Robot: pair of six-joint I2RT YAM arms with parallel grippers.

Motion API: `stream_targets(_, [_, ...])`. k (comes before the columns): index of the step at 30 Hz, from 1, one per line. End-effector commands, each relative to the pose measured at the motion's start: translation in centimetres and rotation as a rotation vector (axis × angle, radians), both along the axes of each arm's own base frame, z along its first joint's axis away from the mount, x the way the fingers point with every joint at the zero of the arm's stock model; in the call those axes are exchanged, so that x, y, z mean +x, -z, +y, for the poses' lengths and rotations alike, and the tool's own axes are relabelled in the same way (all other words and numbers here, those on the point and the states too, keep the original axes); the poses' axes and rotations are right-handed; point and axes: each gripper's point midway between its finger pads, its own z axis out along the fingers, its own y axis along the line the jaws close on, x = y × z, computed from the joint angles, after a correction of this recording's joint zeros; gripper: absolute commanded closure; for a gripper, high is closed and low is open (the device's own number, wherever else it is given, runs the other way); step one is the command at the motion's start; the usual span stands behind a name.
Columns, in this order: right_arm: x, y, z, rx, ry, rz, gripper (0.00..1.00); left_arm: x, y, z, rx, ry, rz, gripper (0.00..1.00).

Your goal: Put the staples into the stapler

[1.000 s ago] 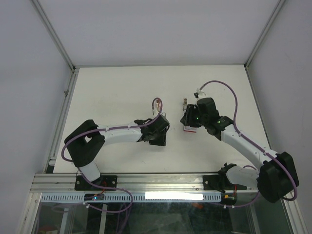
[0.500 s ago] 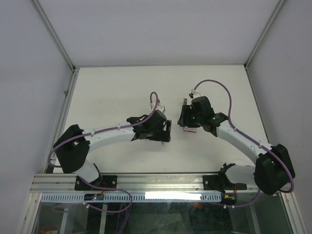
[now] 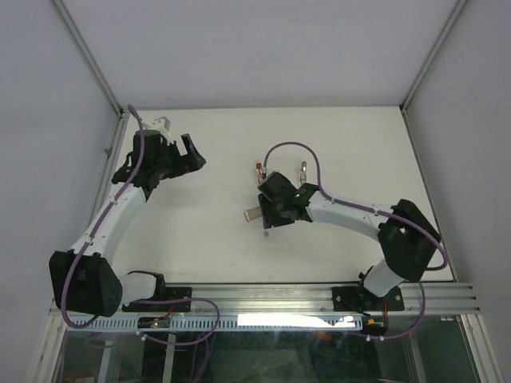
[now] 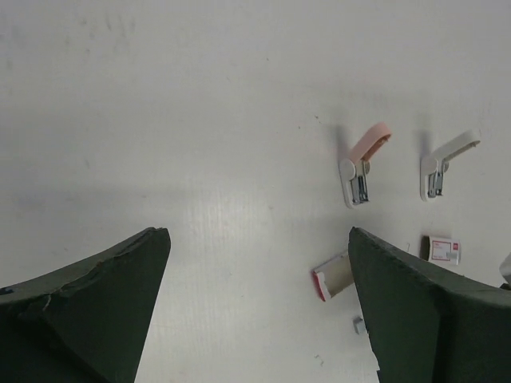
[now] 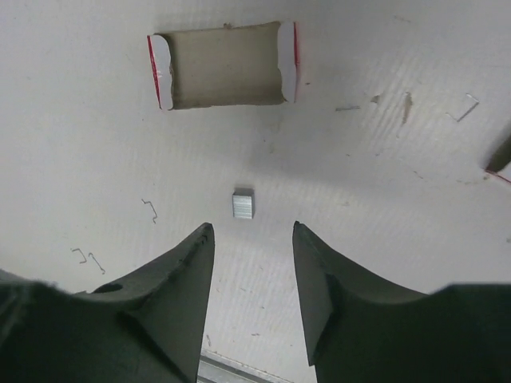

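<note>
The staples box [image 4: 441, 249], white with a red mark, lies flat below the white stapler [image 4: 447, 159]; the top view hides it under my right arm. A pink stapler [image 4: 363, 163] lies left of the white one, also pink stapler [image 3: 260, 169] and white stapler [image 3: 303, 170]. A small silver staple block [image 5: 243, 204] rests on the table just ahead of my right gripper [image 5: 251, 231], which is open and empty. My left gripper [image 4: 257, 231] is wide open over bare table, far to the left, left gripper [image 3: 190, 155].
An empty brown cardboard sleeve [image 5: 223, 64] with red ends lies beyond the staple block, also sleeve [image 3: 252, 214]. Loose single staples [image 5: 149, 209] are scattered on the white table [image 3: 207, 239]. Metal frame rails border the table's left side and near edge.
My left arm swung from the table's middle to the far left and its gripper opened wide. My right gripper moved left, off the staples box, to above the sleeve and staple block.
</note>
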Motion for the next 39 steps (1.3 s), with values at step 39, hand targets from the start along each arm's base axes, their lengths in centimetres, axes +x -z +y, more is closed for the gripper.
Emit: stream_targets(39, [0.2, 3.5, 3.5, -0.238, 0.042, 0.012, 0.74, -1.9, -4.2, 2.5, 0.037, 0.016, -0.190, 0.01])
